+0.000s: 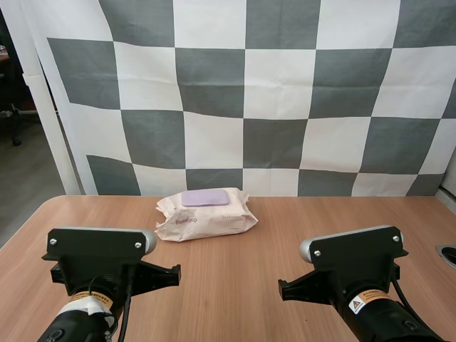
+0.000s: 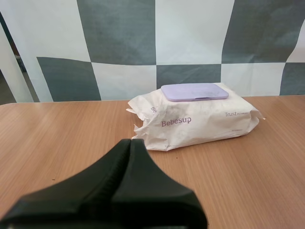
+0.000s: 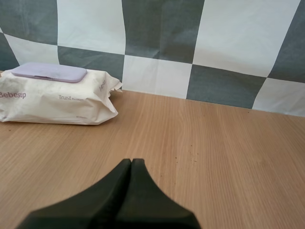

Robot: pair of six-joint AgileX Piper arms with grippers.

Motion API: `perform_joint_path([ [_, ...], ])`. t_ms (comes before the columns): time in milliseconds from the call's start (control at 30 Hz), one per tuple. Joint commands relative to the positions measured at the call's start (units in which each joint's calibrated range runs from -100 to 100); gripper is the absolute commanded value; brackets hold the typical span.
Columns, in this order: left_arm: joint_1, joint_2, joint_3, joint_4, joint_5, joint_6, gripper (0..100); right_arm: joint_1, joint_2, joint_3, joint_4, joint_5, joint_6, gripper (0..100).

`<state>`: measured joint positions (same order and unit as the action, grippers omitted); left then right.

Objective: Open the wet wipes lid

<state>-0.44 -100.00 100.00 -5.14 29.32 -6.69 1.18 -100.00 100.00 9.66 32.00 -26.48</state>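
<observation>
- Currently, on the surface: we log a wooden table (image 1: 235, 285), light brown, its grain running away from our arm bases. At its far right edge a round grey ring (image 1: 447, 254) is set into the top.
- Left of centre, toward the far side of the table, the pack of wet wipes (image 1: 206, 217) lies flat. Its wrapper is cream and crinkled, and both ends are crimped. The purple print "Bebesup" and "Trust" is on the side facing us.
- On the pack's upper face sits the lid (image 1: 205, 197), pale purple and oblong with rounded corners. It lies flat and closed against the wrapper.
- Our left arm (image 1: 100, 263) is at the near edge of the table, left of the pack and well apart from it.
- For the left gripper (image 2: 130, 141), its wrist view shows the two black fingers pressed together as one dark wedge with a thin seam between them. They hold nothing. The tip points toward the pack's left crimped end, with bare wood between the two.
- Our right arm (image 1: 356, 274) is at the near edge, right of the pack and well apart from it.
- The right gripper (image 3: 131, 161) reads the same: fingers closed into one wedge with a thin seam, gripping nothing. Its tip is over bare wood, and the pack lies off to its left, clear of it.
</observation>
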Motion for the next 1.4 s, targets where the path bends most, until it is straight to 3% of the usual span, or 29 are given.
perform_joint_path([
  [0,-0.05,0.0,0.0,0.0,0.0,0.0,0,-1.8,0.0,0.0,-8.7,-0.3,15.7,0],
  [1167,-0.05,0.0,0.0,0.0,0.0,0.0,0,-1.8,0.0,0.0,-8.7,-0.3,15.7,0],
  [1367,-0.05,0.0,0.0,-1.9,0.0,-0.3,0,-1.8,0.0,0.0,-10.2,-4.6,15.7,0],
])
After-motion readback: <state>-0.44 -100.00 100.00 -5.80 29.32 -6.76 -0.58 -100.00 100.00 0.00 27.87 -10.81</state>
